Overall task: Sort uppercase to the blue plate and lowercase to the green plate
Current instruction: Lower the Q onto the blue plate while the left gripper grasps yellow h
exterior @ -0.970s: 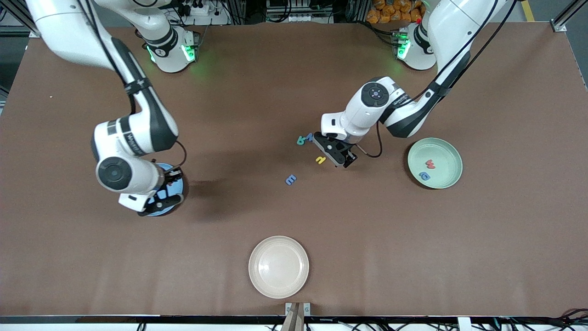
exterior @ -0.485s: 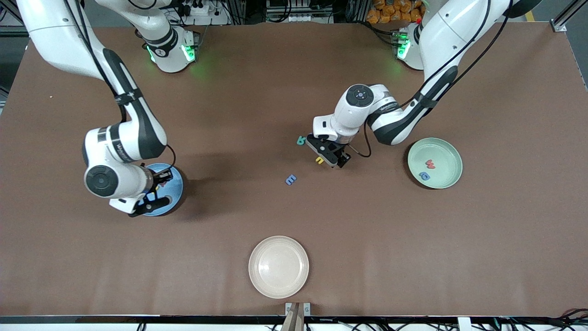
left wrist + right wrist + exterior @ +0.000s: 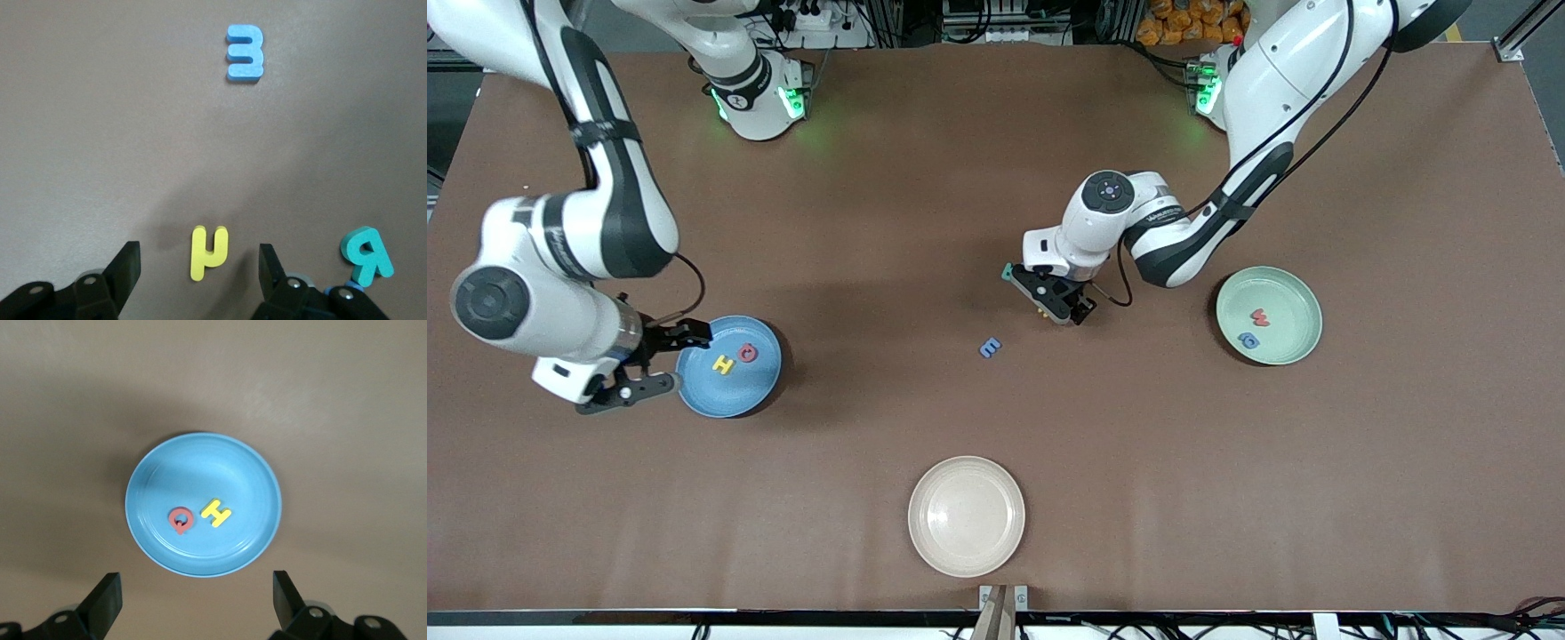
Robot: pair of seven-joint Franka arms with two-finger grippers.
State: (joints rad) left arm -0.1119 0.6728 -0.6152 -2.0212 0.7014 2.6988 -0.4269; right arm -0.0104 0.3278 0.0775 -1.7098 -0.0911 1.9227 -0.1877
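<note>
Since a second ago, our right gripper (image 3: 647, 360) has pulled back off the blue plate (image 3: 760, 391) toward the right arm's end of the tabletop (image 3: 1227, 498) and spread its fingers wide; it now hangs empty just beside the plate's rim. We see the yellow H (image 3: 723, 364) and the red Q (image 3: 748, 354) lying side by side in the blue plate, close but apart.

Our left gripper (image 3: 1060, 304) has slid a little toward the right arm's end and now sits low over the yellow lowercase letter (image 3: 207, 252). Its fingers (image 3: 127, 270) are partly open and stand on either side of that letter without closing on it; we cannot tell whether they touch the tabletop. The teal R (image 3: 366, 253) lies just beside one finger, outside the gap, with a bit of blue showing at its edge by the gripper. The light-blue three-pronged letter (image 3: 990, 348) lies alone, nearer the front camera than the left gripper.

In the green plate (image 3: 1303, 293), toward the left arm's end, we see the red lowercase letter (image 3: 1260, 316) and the blue rounded letter (image 3: 1249, 340), apart from each other. A cream plate (image 3: 966, 516) sits nearest the front camera.
</note>
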